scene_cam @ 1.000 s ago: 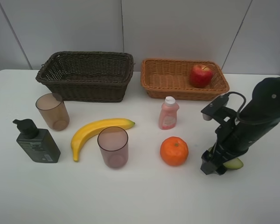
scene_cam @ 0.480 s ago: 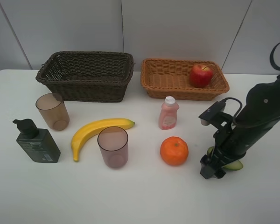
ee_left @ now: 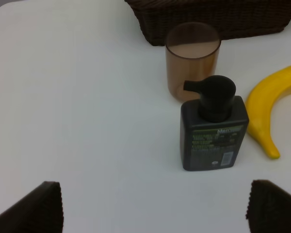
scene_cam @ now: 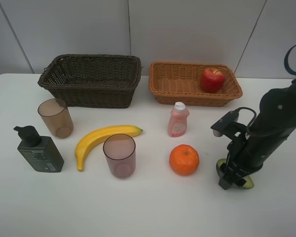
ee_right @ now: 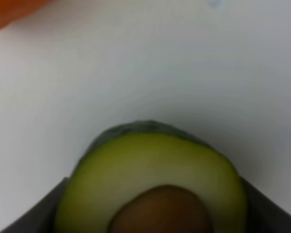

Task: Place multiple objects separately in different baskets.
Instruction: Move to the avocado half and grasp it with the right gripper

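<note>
My right gripper [scene_cam: 232, 178] is down on the table at the right, its fingers [ee_right: 274, 211] pressed against both sides of the halved avocado [ee_right: 155, 174], cut face and pit showing. The avocado [scene_cam: 248, 182] peeks out beside the arm. The orange [scene_cam: 184, 159] lies just left of it. A red apple [scene_cam: 212, 79] sits in the light basket [scene_cam: 187, 98]. The dark basket [scene_cam: 89, 94] holds nothing I can see. On the table lie the banana [scene_cam: 101, 138], two cups [scene_cam: 55, 117] [scene_cam: 119, 155], the pink bottle [scene_cam: 178, 120] and the pump bottle [scene_cam: 38, 149]. My left gripper [ee_left: 155, 208] hangs open in front of the pump bottle [ee_left: 213, 131].
The white table [scene_cam: 148, 212] ends at a grey wall behind the baskets. In the left wrist view one cup [ee_left: 191, 58] stands right behind the pump bottle, with the banana [ee_left: 269, 102] beside it and the dark basket [ee_left: 208, 19] beyond.
My right gripper has sunk lower onto the avocado and its fingers have closed in on it. The avocado has shifted slightly. The other objects have not moved.
</note>
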`<state>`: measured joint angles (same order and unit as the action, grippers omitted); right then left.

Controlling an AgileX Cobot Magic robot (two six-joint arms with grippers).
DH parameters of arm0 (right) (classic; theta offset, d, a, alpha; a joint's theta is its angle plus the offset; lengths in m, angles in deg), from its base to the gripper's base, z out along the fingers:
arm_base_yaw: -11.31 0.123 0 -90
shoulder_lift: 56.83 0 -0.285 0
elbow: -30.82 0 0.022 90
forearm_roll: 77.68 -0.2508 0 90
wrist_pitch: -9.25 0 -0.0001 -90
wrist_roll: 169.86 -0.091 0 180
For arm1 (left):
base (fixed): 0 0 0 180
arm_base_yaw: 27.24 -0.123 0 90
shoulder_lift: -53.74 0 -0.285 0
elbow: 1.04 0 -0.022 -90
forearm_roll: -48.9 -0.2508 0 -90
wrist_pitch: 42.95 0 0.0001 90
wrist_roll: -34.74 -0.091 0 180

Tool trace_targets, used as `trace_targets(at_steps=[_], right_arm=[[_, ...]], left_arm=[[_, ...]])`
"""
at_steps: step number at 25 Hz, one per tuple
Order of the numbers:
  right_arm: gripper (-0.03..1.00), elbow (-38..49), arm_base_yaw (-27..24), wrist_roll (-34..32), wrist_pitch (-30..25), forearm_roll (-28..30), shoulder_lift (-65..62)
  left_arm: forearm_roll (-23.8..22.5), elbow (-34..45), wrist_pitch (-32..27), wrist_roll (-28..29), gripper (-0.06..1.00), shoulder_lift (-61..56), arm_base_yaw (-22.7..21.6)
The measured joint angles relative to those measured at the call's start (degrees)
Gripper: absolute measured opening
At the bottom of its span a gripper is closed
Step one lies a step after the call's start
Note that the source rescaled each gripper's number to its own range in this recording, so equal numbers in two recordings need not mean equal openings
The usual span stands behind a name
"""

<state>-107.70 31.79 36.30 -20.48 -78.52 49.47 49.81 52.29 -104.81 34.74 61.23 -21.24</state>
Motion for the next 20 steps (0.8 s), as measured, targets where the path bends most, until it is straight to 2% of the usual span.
trace_targets(at_steps=[20], right_arm=[[0.43,0.0,0.0,0.0,-1.16,-0.6,0.0]], left_arm=[[0.0,0.0,0.0,0.0,1.0,0.0,0.0]])
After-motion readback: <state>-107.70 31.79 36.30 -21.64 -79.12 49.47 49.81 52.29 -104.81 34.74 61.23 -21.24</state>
